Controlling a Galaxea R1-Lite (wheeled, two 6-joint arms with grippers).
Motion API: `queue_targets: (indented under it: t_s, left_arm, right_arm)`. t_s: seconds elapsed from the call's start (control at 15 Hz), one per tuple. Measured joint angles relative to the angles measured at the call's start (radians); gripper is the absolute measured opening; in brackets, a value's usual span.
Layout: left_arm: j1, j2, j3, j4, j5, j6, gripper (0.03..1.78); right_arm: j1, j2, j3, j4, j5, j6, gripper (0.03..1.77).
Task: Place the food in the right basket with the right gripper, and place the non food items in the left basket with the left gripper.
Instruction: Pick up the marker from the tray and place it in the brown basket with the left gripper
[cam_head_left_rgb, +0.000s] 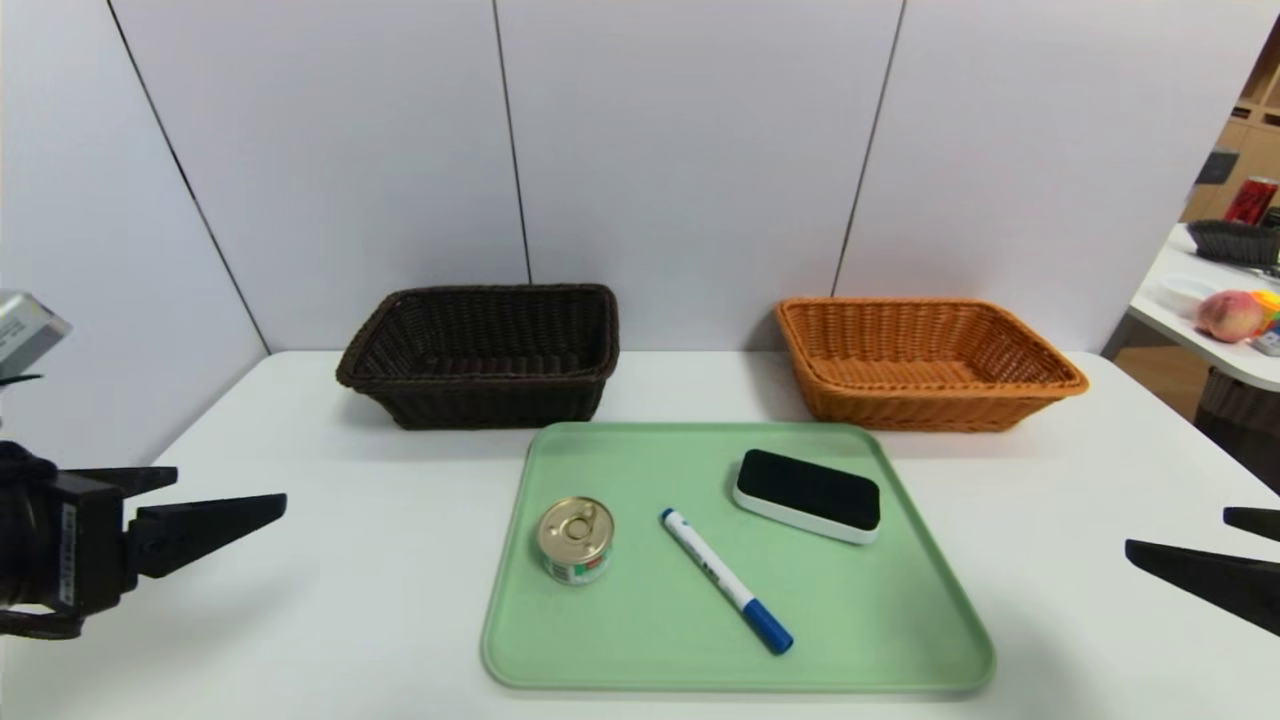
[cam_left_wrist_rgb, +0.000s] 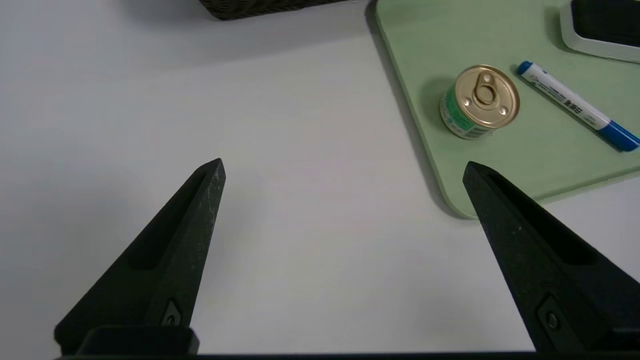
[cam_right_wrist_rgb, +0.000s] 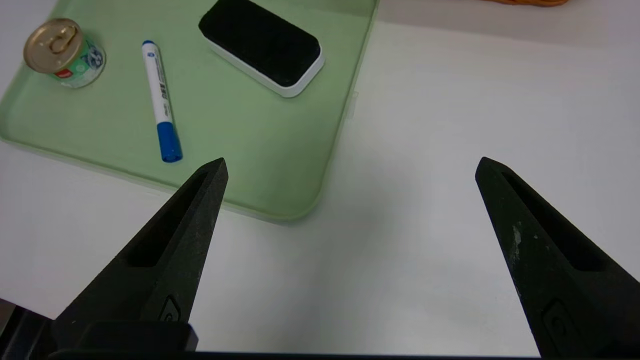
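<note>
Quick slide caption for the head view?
Open left gripper and right gripper flank green tray holding can, marker, eraser.

Right claw (cam_head_left_rgb: 1215, 550) — arm beyond the frame's edge.

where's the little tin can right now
In the head view, the tin can stands upright on the left part of the green tray, just left of the marker and in front of the dark brown basket.
</note>
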Motion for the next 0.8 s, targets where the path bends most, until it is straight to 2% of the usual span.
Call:
queue_targets:
  t_s: [0.13, 0.4, 0.67, 0.8]
  left_arm:
    - [-0.019, 0.054, -0.010, -0.001, -0.037, 0.005, 1.69]
    - [-0.078, 0.147, -0.015, -0.050, -0.039, -0.004, 1.69]
    - [-0.233, 0.240, -0.063, -0.070, -0.027, -0.065, 1.69]
    - [-0.309, 0.303, -0.118, -0.072, 0.009, -0.103, 1.69]
  right_arm:
    - [0.006, 0.025, 0.009, 0.000, 0.002, -0.002, 1.71]
    - [0.011, 0.051, 0.027, -0.004, 0.005, -0.002, 1.71]
    - [0.013, 0.090, 0.025, -0.008, 0.007, -0.003, 1.71]
    - [0.014, 0.114, 0.029, -0.008, 0.008, -0.004, 1.71]
